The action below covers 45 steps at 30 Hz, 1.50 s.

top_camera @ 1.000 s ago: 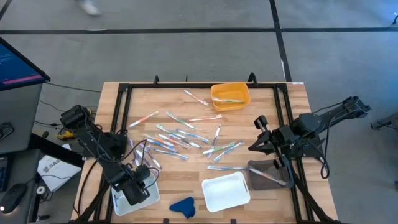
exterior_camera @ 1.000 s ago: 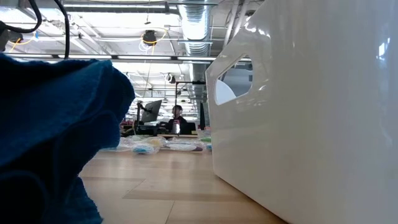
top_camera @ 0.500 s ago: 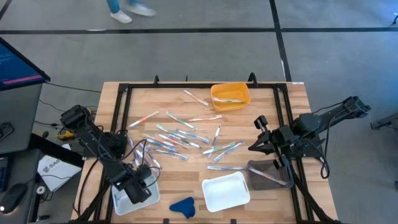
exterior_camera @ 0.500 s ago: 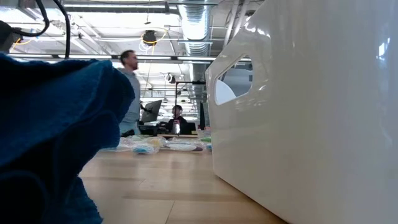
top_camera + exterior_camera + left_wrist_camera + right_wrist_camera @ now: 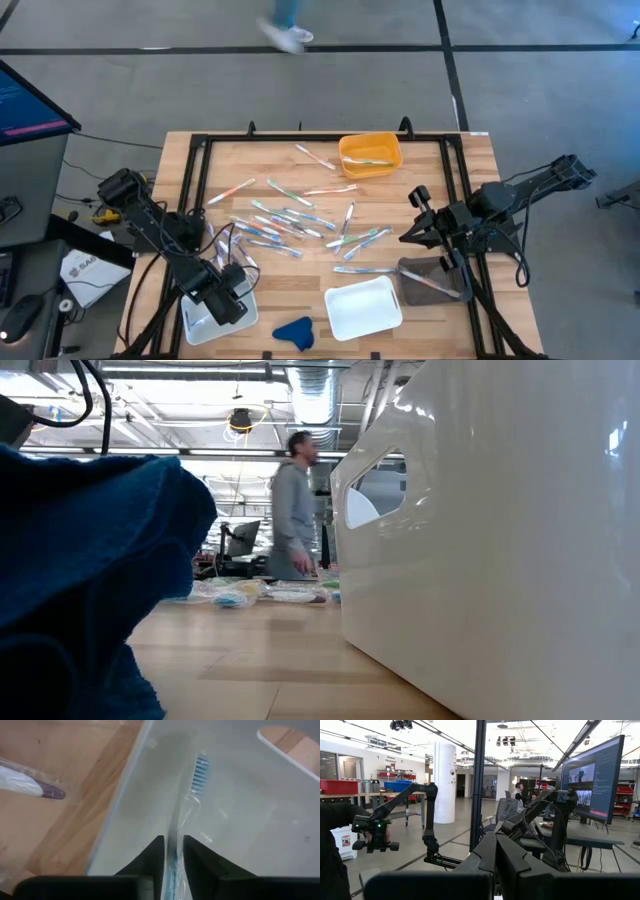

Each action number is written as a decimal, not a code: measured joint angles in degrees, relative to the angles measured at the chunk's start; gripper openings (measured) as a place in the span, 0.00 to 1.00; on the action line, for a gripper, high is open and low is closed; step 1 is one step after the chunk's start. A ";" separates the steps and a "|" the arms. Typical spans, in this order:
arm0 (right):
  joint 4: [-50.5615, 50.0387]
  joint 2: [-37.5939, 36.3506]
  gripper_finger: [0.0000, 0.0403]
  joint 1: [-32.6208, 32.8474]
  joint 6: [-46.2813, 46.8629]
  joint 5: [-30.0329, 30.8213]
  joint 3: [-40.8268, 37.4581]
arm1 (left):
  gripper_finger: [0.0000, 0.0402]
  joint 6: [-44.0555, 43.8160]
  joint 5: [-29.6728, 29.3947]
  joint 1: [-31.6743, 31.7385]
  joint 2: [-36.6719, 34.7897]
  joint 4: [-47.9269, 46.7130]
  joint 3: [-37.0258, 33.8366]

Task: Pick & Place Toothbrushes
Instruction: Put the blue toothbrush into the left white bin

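Left wrist view: left hand (image 5: pixel 173 855) fingers stand slightly apart astride a wrapped toothbrush (image 5: pixel 192 795) lying in the white tray (image 5: pixel 240 820). Loose toothbrushes (image 5: pixel 290 222) litter the worktop (image 5: pixel 300 280). Right hand (image 5: pixel 496 851) is closed, raised, empty.

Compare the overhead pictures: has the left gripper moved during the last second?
Yes, slightly. The left gripper has shifted along the white tray away from the table's front edge, with the toothbrush between its fingers.
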 joint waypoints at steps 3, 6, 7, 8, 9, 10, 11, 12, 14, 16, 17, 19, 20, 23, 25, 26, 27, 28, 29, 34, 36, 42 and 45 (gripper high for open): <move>0.01 0.00 0.00 0.00 0.01 -0.01 0.00 | 0.22 -0.24 0.04 0.00 -0.02 0.32 0.00; 0.00 0.00 0.00 0.00 0.02 -0.02 0.00 | 0.25 -0.20 -0.23 0.00 -0.02 0.43 0.00; -0.01 0.00 0.00 0.00 0.02 -0.02 0.00 | 0.26 -0.20 -0.40 0.00 -0.02 0.51 0.00; -0.01 0.00 0.00 0.00 0.02 0.00 0.00 | 0.27 -0.20 -0.55 0.00 -0.02 0.56 0.00; 0.01 0.00 0.00 0.00 0.01 -0.01 0.00 | 0.27 -0.20 -0.66 0.00 -0.02 0.59 0.00; -0.01 0.00 0.00 0.00 0.00 -0.02 0.00 | 0.28 -0.20 -0.68 0.00 -0.04 0.63 0.00; -0.01 0.00 0.00 0.00 0.02 0.00 0.00 | 0.29 -0.20 -0.68 0.00 -0.23 0.67 0.00; -0.01 0.00 0.00 -0.01 0.02 -0.02 0.00 | 0.30 -0.18 -0.77 0.00 -0.57 0.66 0.00; -0.01 0.00 0.00 -0.02 0.01 -0.01 0.00 | 0.32 -0.20 -1.18 0.00 -1.73 0.68 0.00; 0.01 0.00 0.00 -0.02 0.02 -0.02 0.00 | 0.33 -0.25 -1.98 0.00 -3.48 0.70 0.02; -0.01 0.00 0.00 -0.02 0.02 -0.02 0.00 | 0.33 -0.44 -2.22 0.00 -4.44 0.72 0.02; 0.00 0.00 0.00 -0.02 0.02 0.00 0.00 | 0.32 -0.96 -2.40 0.00 -6.64 0.68 0.02; 0.01 0.00 0.00 -0.02 0.02 0.00 0.00 | 0.31 -1.26 -2.44 0.00 -7.69 0.70 0.02; -0.01 0.00 0.00 -0.04 0.02 0.00 0.00 | 0.29 -1.60 -2.16 -0.14 -10.51 0.84 0.04; -0.01 0.00 0.00 -0.04 0.02 0.00 0.00 | 0.27 -1.69 -0.64 -0.49 -11.86 1.58 0.04; -0.03 0.00 0.00 -0.04 0.02 0.00 0.00 | 0.25 -1.93 0.41 -0.74 -12.34 2.01 0.04; -0.03 0.00 0.00 -0.04 0.02 0.00 0.00 | 0.23 -2.45 1.58 -1.06 -12.70 2.55 0.04; -0.06 0.00 0.00 -0.04 0.02 0.00 0.00 | 0.21 -2.78 3.08 -1.39 -12.87 3.36 0.04; -0.20 0.00 0.00 -0.04 0.03 -0.01 0.00 | 0.18 -3.05 4.90 -1.71 -12.87 4.32 0.07; -0.45 0.00 0.00 -0.04 0.04 0.00 0.00 | 0.02 -8.57 13.44 -4.16 -12.25 4.99 0.07; -0.43 0.00 0.00 -0.04 0.04 0.00 0.00 | 0.01 -11.53 15.19 -5.59 -12.19 5.08 0.07; -0.42 0.00 0.00 -0.04 0.06 0.00 0.00 | 0.00 -19.29 22.29 -8.68 -9.40 4.99 0.07; -0.42 0.00 0.00 -0.04 0.07 0.00 0.00 | 0.00 -20.02 25.58 -8.79 -7.27 4.98 0.07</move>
